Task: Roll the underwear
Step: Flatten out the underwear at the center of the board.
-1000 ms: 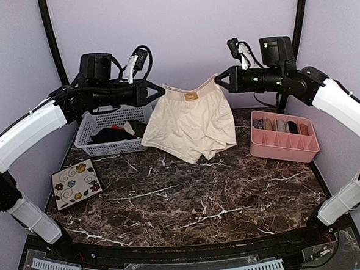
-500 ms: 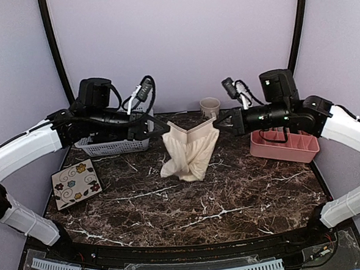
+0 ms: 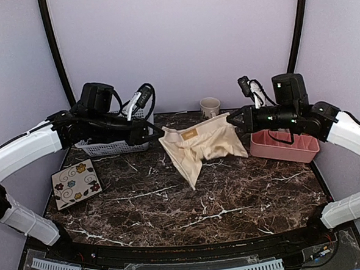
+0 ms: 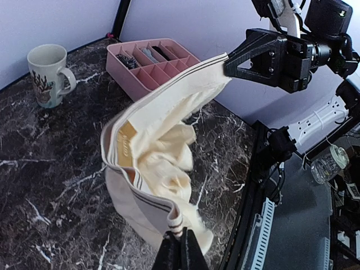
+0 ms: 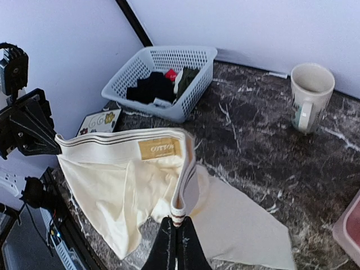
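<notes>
Tabletop of dark brown marble pattern with white veins [image 3: 233, 199] is seen nearest the arm bases. A square tile printed with coloured flowers [image 3: 76, 182] is laid flat near its left edge.

Further in, above the middle of the tabletop, the plain cream-beige cloth underwear [image 3: 200, 147] is held up between the two arms. Its waistband, edged with thin dark stripes, is stretched from one claw to the other. The left gripper [image 3: 160, 131] is pinched closed on one end of the band and the right gripper [image 3: 231, 116] is pinched closed on the other end, with no gap seen between the fingers of either. A tan sewn label [image 5: 160, 148] inside the waistband is printed with the word COTTON. The loose cloth droops to a point towards the tabletop; whether it touches cannot be told.

Behind the left arm a white plastic mesh basket [image 5: 169, 79] is stood with dark garments inside. A pink plastic tray with divided compartments [image 3: 284, 147] is stood at the right. Farthest back, a cream ceramic mug with a plant motif [image 3: 210, 107] is stood upright by the wall
</notes>
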You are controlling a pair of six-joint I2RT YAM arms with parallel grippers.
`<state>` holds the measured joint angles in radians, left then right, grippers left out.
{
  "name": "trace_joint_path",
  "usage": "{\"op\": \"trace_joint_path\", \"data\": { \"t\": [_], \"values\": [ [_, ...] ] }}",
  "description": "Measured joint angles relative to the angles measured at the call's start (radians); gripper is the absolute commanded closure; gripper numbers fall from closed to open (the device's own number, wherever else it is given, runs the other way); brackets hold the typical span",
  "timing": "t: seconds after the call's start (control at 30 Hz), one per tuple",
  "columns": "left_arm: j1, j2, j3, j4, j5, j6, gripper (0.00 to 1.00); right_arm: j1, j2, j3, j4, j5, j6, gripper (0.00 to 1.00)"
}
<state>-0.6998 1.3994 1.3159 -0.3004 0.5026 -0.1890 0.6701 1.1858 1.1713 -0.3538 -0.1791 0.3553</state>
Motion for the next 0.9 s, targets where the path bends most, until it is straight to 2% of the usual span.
{"op": "trace_joint_path", "data": {
  "t": [0.1, 0.17, 0.6, 0.8, 0.9],
  "values": [
    [-0.002, -0.094, -0.119, 0.006, -0.002, -0.001, 1.0, 0.014, -0.07, -0.078, -0.027, 0.002, 0.006, 1.0],
    [0.007, -0.128, -0.136, 0.006, -0.01, 0.001, 1.0, 0.017, -0.092, -0.08, -0.038, 0.016, 0.005, 1.0],
    [0.013, -0.117, -0.006, 0.016, -0.201, 0.075, 1.0, 0.017, -0.031, 0.077, -0.04, 0.104, -0.09, 1.0],
    [0.013, -0.136, -0.041, 0.015, -0.142, 0.069, 1.0, 0.029, -0.065, 0.024, -0.037, 0.066, -0.083, 1.0],
    [0.005, -0.195, -0.106, 0.0, -0.08, 0.043, 1.0, 0.097, -0.126, -0.035, -0.048, 0.04, -0.04, 1.0]
  ]
}}
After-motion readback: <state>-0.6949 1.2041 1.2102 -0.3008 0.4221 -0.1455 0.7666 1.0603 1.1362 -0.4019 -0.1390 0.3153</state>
